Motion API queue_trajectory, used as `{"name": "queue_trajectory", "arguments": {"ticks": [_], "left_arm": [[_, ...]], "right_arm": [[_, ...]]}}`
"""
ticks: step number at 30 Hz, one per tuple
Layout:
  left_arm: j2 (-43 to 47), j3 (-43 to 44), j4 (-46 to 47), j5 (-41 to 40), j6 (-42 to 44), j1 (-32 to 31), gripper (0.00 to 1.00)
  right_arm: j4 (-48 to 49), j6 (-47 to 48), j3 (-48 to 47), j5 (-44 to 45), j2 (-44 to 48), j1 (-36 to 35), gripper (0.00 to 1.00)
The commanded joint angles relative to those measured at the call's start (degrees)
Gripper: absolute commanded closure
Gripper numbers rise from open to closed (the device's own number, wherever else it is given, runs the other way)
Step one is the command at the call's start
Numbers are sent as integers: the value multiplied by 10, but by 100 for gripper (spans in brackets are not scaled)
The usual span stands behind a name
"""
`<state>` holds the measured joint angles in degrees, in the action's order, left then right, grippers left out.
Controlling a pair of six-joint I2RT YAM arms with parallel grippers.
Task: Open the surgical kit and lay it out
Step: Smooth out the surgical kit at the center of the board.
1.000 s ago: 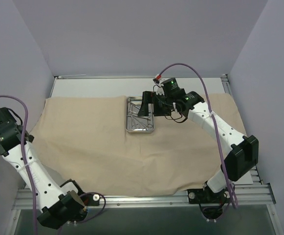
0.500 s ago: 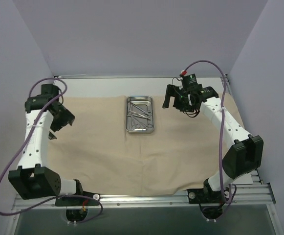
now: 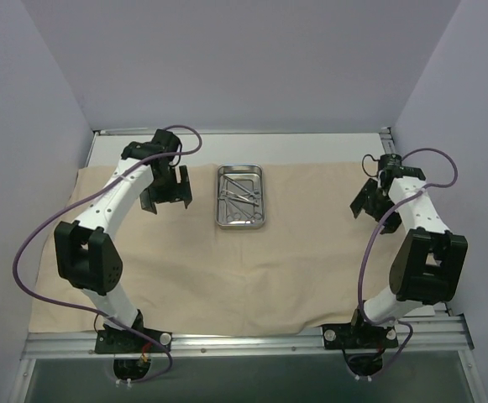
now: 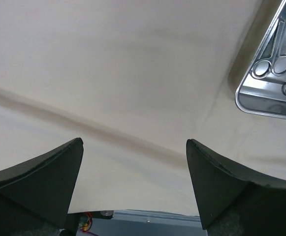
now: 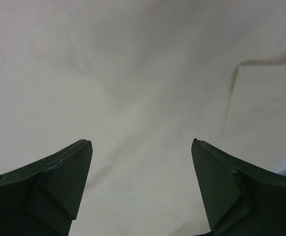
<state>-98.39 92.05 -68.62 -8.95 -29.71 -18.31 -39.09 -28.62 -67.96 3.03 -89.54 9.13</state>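
Cloth: beige cloth wrap (image 3: 227, 269) lies spread flat.
Tray: small shiny rectangular steel tray (image 3: 241, 225) sits far-centre on the cloth, long axis pointing away from the bases.
Instruments: slim steel instruments (image 3: 235, 191) are all in the tray.
Left gripper (image 4: 134, 142): spread, empty, just left of the tray. It's your nearer arm.
Right gripper (image 5: 140, 142): spread, empty, well apart from the tray.

Beige cloth wrap (image 3: 227, 260): matt, soft, creased in shallow folds. Small rectangular steel tray (image 3: 242, 225), at 12 o'clock on the cloth: polished, mirror-bright metal. Slim steel ring-handled instruments (image 4: 273, 64) inside it: glossy, smooth. Left gripper (image 4: 134, 143) and right gripper (image 5: 141, 141): black fingers (image 4: 39, 177), matt, finely grained, probably plastic.
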Motion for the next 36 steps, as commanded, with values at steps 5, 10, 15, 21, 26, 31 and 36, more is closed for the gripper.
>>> {"name": "queue_trajectory", "arguments": {"ticks": [5,10,15,21,26,31,36], "left_arm": [[-23,2,87,68,69,1,7],[-43,15,95,71,96,1,7],[-70,30,92,68,123,27,7],[-118,37,91,116,113,92,7],[-167,67,72,140,110,115,9],[-196,86,68,144,108,120,10],[-195,91,71,140,108,119,10]], "right_arm": [[-161,20,-2,133,23,57,11],[-171,6,20,140,10,93,17],[-177,1,14,152,-20,116,19],[-178,-4,10,167,-65,128,24],[-166,-9,-1,181,-114,141,29],[-135,-12,-10,182,-119,145,35],[-118,-1,-30,188,-149,148,38]]}}
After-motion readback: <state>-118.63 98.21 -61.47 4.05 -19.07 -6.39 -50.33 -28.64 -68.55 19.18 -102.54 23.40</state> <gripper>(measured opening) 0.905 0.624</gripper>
